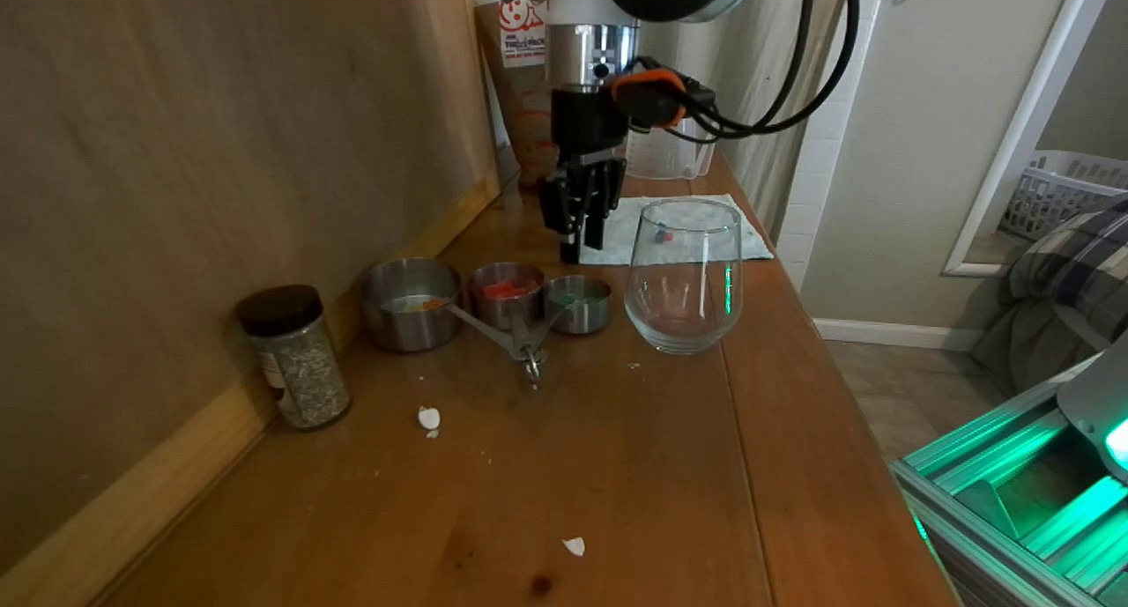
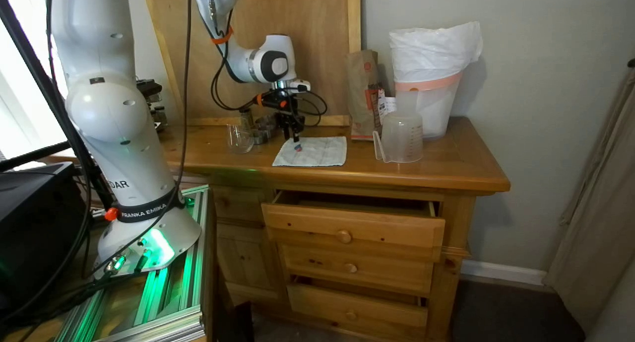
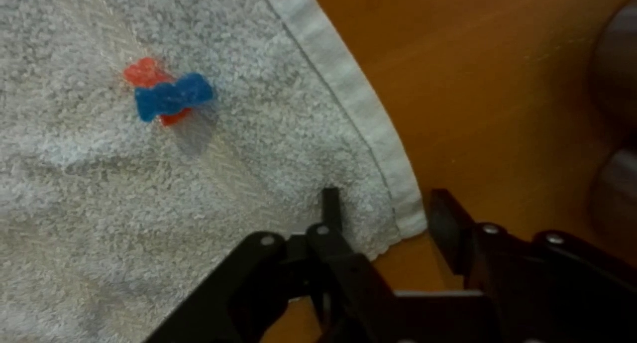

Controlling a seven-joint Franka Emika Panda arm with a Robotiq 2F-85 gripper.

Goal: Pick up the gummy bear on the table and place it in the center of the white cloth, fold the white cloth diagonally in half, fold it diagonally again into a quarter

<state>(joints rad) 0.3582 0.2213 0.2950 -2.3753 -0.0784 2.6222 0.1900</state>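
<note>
The gripper (image 3: pixel 387 208) is spread apart, and a corner of the white cloth (image 3: pixel 278 134) shows between its two tips. I can't tell if they touch it. A blue gummy bear (image 3: pixel 174 96) lies across a red gummy bear (image 3: pixel 145 71) on the cloth, up on the table (image 1: pixel 634 484)

An exterior view's looking along the desk (image 1: pixel 617 466); an exterior view's facing its drawers (image 2: pixel 357 270), farther back. Wrist view's peering down close, all sharing the cloth (image 3: pixel 149 193).
</note>
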